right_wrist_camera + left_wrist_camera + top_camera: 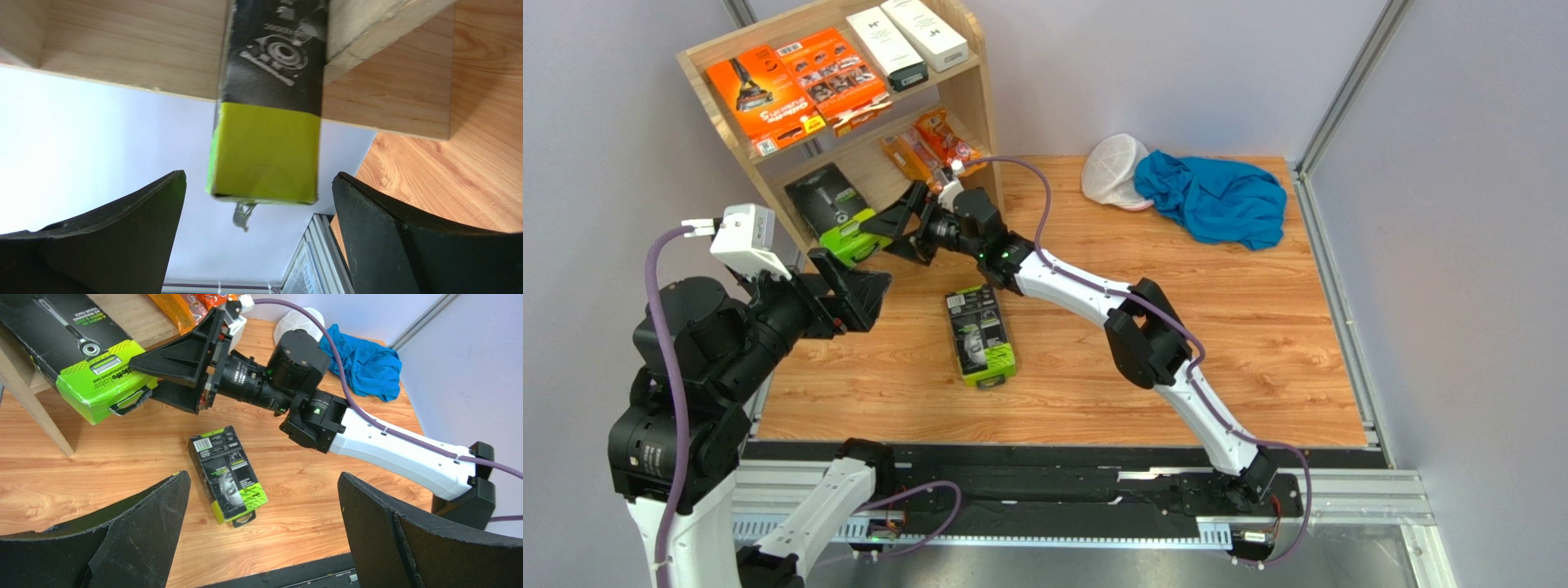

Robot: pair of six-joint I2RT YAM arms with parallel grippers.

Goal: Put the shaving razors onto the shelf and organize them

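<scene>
The shelf (979,92) stands at the back left. Its top tier holds two flat orange packs (799,80) and two white boxes (906,37). The lower tier holds small orange packets (928,145) and a black-and-lime razor pack (836,214) whose lime end sticks out over the front edge. My right gripper (876,235) is open with its fingers either side of that lime end (267,147), not pressing it. A second black-and-lime pack (979,333) lies flat on the table. My left gripper (264,476) is open and empty, hovering left of that pack (228,474).
A blue cloth (1210,196) and a white mesh cap (1112,172) lie at the back right of the wooden table. Grey walls close in the back and right. The right arm (1100,300) stretches diagonally across the middle of the table.
</scene>
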